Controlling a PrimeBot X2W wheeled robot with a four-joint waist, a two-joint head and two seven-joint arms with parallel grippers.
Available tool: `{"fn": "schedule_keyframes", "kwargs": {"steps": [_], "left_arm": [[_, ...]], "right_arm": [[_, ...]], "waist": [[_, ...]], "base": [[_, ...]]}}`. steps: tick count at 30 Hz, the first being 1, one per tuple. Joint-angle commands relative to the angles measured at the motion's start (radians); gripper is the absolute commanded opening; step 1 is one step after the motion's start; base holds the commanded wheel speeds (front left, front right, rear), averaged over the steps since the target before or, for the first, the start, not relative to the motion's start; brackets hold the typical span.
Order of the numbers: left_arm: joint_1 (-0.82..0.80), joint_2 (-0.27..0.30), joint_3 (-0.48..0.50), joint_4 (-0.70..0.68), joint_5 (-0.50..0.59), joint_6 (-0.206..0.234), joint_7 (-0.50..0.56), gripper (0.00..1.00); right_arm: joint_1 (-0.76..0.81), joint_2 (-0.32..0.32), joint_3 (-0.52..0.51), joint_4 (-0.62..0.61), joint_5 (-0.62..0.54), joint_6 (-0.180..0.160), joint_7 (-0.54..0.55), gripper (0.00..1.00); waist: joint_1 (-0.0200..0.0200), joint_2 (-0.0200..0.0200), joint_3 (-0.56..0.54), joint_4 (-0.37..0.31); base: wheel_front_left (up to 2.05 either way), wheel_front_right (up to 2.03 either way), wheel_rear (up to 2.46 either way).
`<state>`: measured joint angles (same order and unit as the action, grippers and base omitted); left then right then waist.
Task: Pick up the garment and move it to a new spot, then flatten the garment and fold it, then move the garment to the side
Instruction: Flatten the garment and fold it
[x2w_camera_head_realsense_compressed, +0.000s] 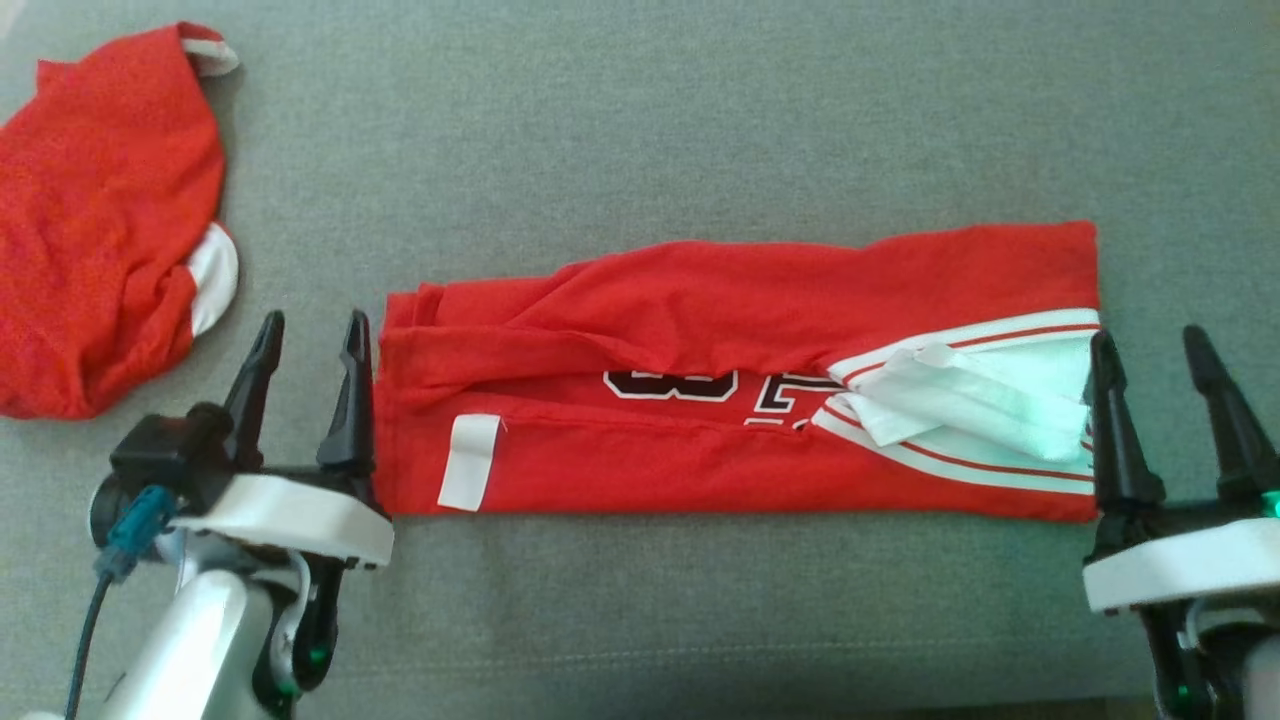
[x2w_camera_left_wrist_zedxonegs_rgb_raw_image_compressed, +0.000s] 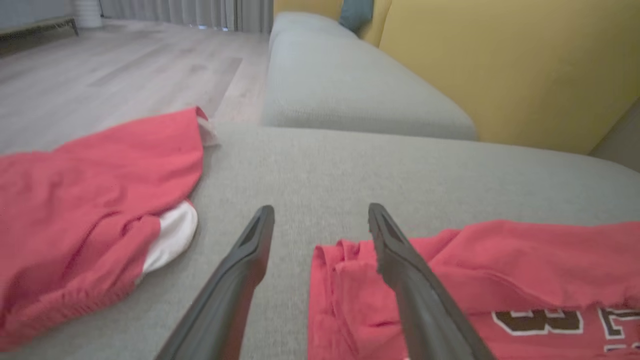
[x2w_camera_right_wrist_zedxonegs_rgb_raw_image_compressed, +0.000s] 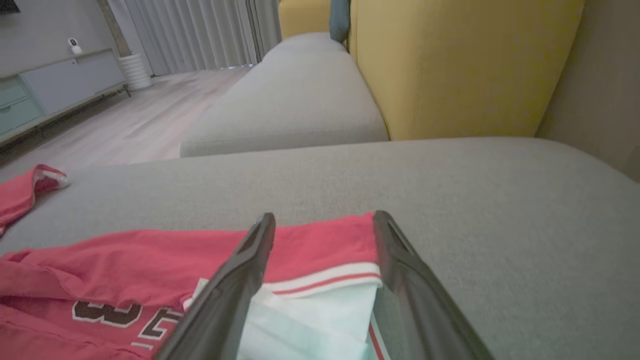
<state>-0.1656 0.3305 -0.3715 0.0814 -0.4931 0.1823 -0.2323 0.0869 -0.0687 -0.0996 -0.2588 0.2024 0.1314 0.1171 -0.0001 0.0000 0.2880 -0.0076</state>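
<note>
The garment (x2w_camera_head_realsense_compressed: 700, 400) is a red jersey with white trim and dark numerals, folded into a long strip across the grey cushion. My left gripper (x2w_camera_head_realsense_compressed: 312, 325) stands open at the strip's left end, its inner finger against the cloth edge. In the left wrist view, the left gripper (x2w_camera_left_wrist_zedxonegs_rgb_raw_image_compressed: 321, 210) has bare cushion between its fingers, and the garment (x2w_camera_left_wrist_zedxonegs_rgb_raw_image_compressed: 500, 270) lies under the right finger. My right gripper (x2w_camera_head_realsense_compressed: 1148, 345) stands open at the strip's right end. In the right wrist view, the right gripper (x2w_camera_right_wrist_zedxonegs_rgb_raw_image_compressed: 324, 217) hangs over the white-trimmed end of the garment (x2w_camera_right_wrist_zedxonegs_rgb_raw_image_compressed: 125, 270). Neither gripper holds cloth.
A second red garment (x2w_camera_head_realsense_compressed: 100, 220) lies crumpled at the cushion's far left, also visible as the second red garment (x2w_camera_left_wrist_zedxonegs_rgb_raw_image_compressed: 90, 200). A yellow sofa back (x2w_camera_right_wrist_zedxonegs_rgb_raw_image_compressed: 450, 70) rises behind the cushion. Wooden floor (x2w_camera_left_wrist_zedxonegs_rgb_raw_image_compressed: 125, 65) lies beyond the cushion's left edge.
</note>
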Motion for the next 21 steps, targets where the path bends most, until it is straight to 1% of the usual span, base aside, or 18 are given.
{"fn": "schedule_keyframes", "kwargs": {"steps": [1, 5, 9, 15, 21], "left_arm": [[-0.021, 0.026, 0.046, -0.042, 0.012, 0.01, -0.011, 1.0], [-0.016, 0.03, 0.051, -0.1, 0.046, 0.029, -0.019, 1.0], [0.0, 0.034, 0.053, -0.141, 0.07, 0.045, -0.023, 1.0], [0.026, 0.036, 0.047, -0.144, 0.072, 0.058, -0.016, 1.0], [0.023, 0.035, 0.042, -0.138, 0.067, 0.058, -0.014, 1.0]], "right_arm": [[-0.035, -0.001, 0.019, -0.045, -0.011, -0.001, -0.012, 1.0], [-0.052, 0.002, 0.033, -0.065, -0.038, -0.001, -0.026, 1.0], [-0.051, 0.006, 0.046, -0.06, -0.035, -0.001, -0.021, 1.0], [-0.051, 0.009, 0.053, -0.047, -0.033, -0.001, -0.02, 1.0], [-0.055, 0.012, 0.048, -0.033, -0.022, -0.001, -0.017, 1.0]], "waist": [[0.0001, 0.0, -0.009, 0.0], [0.0001, 0.0, -0.031, -0.001], [0.0001, 0.0, -0.049, -0.007], [0.0001, 0.0, -0.055, -0.011], [0.0001, 0.0, -0.046, -0.006]], "base": [[0.0, 0.0, 0.0], [0.0, 0.0, 0.0], [0.0, 0.0, 0.0], [0.0, 0.0, 0.0], [0.0, 0.0, 0.0]]}}
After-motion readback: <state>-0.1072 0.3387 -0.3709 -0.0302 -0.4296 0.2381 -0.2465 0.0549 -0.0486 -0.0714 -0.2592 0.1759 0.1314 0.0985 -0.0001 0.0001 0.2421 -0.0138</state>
